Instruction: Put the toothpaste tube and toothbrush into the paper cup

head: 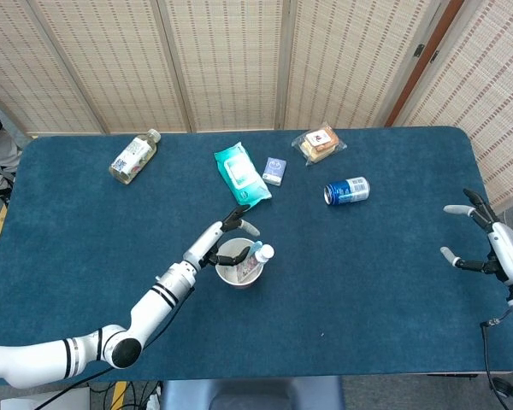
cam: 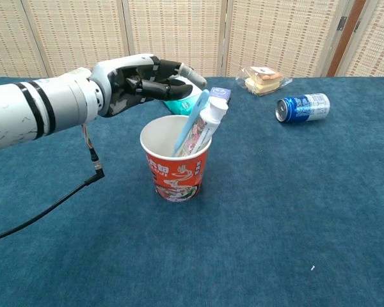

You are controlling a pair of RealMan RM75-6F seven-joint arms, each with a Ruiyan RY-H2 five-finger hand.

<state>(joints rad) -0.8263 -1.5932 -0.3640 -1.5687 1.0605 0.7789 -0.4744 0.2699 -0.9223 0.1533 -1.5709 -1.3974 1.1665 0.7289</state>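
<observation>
The paper cup (cam: 176, 163) stands upright on the blue table (head: 85, 222), nearer the front edge than the back and a little left of centre. It is orange-red outside with white printed figures, plain white inside. Two things lean in it against the right side of the rim: the toothpaste tube (cam: 208, 125), white with a round white cap poking up above the rim, and the toothbrush (cam: 191, 121), pale blue, head down inside the cup and handle slanting up just beside the tube. In the head view the cup (head: 239, 264) shows as a white ring with the tube's cap (head: 263, 253) at its right edge.

The left hand (cam: 137, 82) hovers just behind and left of the cup — pale back, dark fingers spread and stretched toward the rim, holding nothing and touching nothing.

The right hand (head: 477, 243) hovers over the table's right end, fingers apart and empty.

Along the back edge lie a clear bottle (head: 133, 156), a teal wipes pack (head: 240, 173), a small blue box (head: 274, 170), a wrapped sandwich (head: 319, 143) and — further toward the right — a blue can (head: 347, 190) on its side.
</observation>
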